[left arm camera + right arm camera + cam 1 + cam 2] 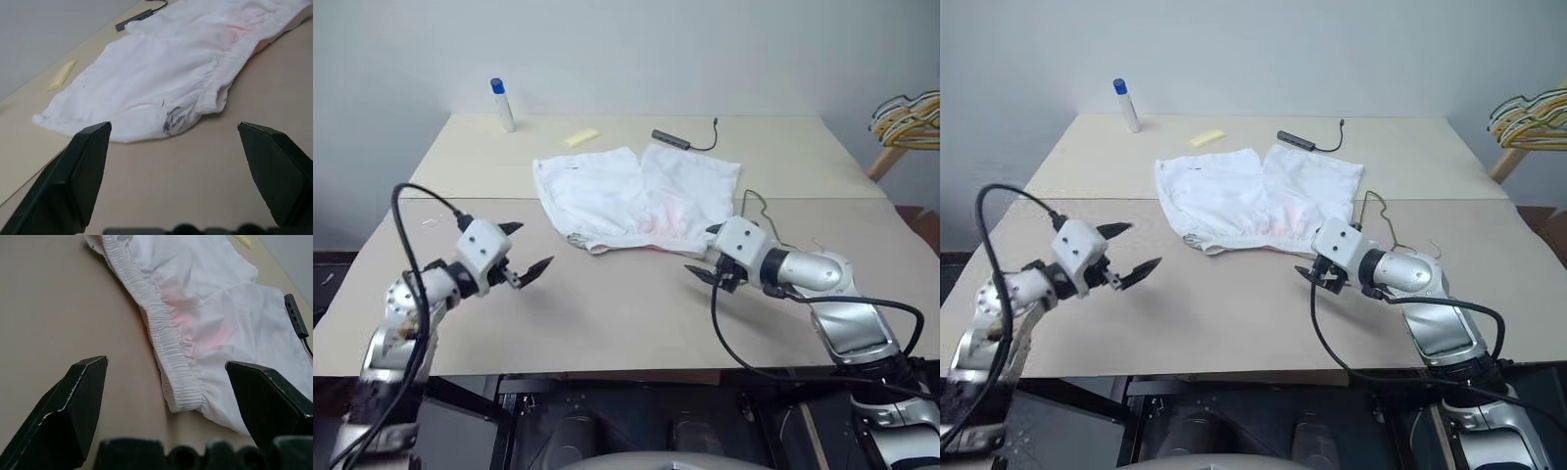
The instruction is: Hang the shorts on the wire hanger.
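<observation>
The white shorts [636,196] lie flat in the middle of the beige table [607,313], their gathered waistband [168,352] facing me, with a faint pink patch and a small dark mark [173,120]. The thin wire hanger [1387,217] lies at the shorts' right edge, partly hidden behind my right arm. My left gripper [530,247] hovers open over bare table to the left of the waistband, holding nothing. My right gripper [700,253] is open just in front of the waistband's right end, also holding nothing.
At the table's far edge stand a white bottle with a blue cap [501,105], a yellow slip [580,137] and a dark USB hub with its cable [673,140]. A bunch of yellow and white hangers [908,119] hangs off to the right. Bare table lies between my grippers.
</observation>
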